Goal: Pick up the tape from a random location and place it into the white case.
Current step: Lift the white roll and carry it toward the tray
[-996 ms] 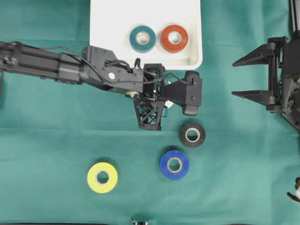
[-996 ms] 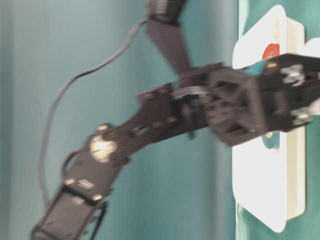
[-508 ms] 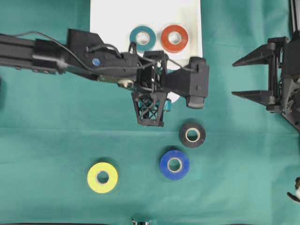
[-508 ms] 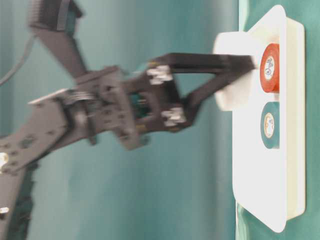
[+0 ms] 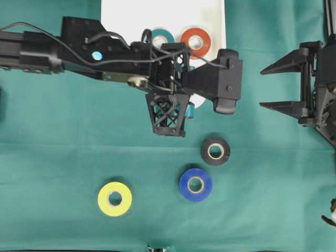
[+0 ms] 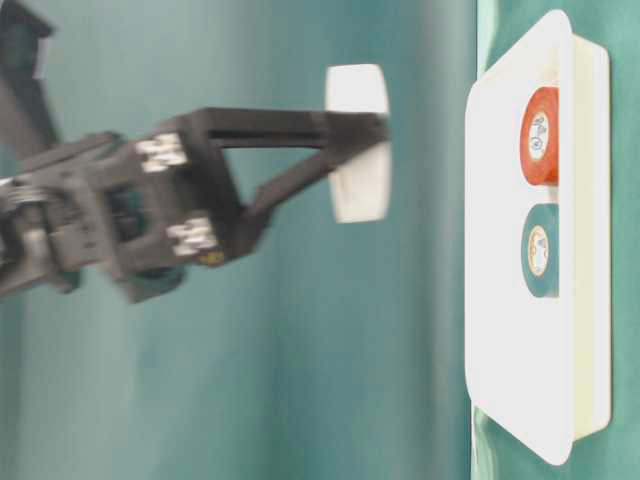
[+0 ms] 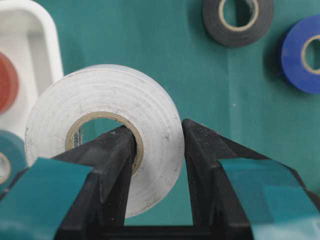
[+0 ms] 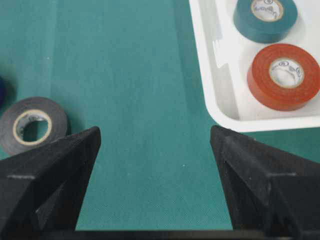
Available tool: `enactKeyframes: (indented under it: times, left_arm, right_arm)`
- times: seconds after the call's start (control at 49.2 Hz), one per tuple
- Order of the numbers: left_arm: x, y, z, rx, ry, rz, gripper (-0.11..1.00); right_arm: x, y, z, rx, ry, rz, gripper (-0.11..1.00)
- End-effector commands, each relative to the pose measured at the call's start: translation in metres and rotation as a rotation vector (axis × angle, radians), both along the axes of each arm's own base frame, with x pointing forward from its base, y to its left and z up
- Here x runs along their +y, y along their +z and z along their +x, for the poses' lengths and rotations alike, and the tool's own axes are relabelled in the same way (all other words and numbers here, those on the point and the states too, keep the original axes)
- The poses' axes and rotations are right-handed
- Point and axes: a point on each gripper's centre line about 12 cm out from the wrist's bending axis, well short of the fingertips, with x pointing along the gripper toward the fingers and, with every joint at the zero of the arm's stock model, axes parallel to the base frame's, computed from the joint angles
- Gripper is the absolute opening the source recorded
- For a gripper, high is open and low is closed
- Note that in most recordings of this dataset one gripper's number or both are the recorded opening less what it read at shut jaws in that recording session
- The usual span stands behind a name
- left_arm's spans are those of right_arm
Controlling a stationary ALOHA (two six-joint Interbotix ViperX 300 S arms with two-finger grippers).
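Left claw (image 7: pixel 159 150) pinching white tape (image 7: pixel 105 130), has lifted higher beside white case (image 6: pixel 520 230); release pending; right claw (image 8: pixel 155 165) wide.

This looks like a robotics lab bench set up for staged trials, not a home or shop. A plain green cloth (image 5: pixel 63 157) covers the whole work surface from edge to edge. Two black robot arms reach in from the left and right sides of the overhead view, with exposed cabling on the left one. The only items laid out are test props: coloured tape rolls scattered in the lower half and a white case (image 5: pixel 121 21) at the top centre.
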Motion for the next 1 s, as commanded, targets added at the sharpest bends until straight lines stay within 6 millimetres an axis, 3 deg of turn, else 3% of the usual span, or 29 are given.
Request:
enactKeyframes:
  times: [0.0,0.264,0.976]
  left_arm:
    - [0.003,0.045,-0.009,-0.097,0.003,0.004,0.25]
    - [0.009,0.072,-0.023,-0.135,0.016,0.004,0.25]
    - [0.009,0.072,-0.025,-0.135,0.016,0.005,0.25]
  right_arm:
    - [0.000,0.004,0.003,-0.011,0.001,-0.004,0.84]
    - [0.000,0.005,0.003,-0.012,0.000,-0.003,0.84]
    - [0.000,0.005,0.003,-0.014,0.000,-0.003,0.84]
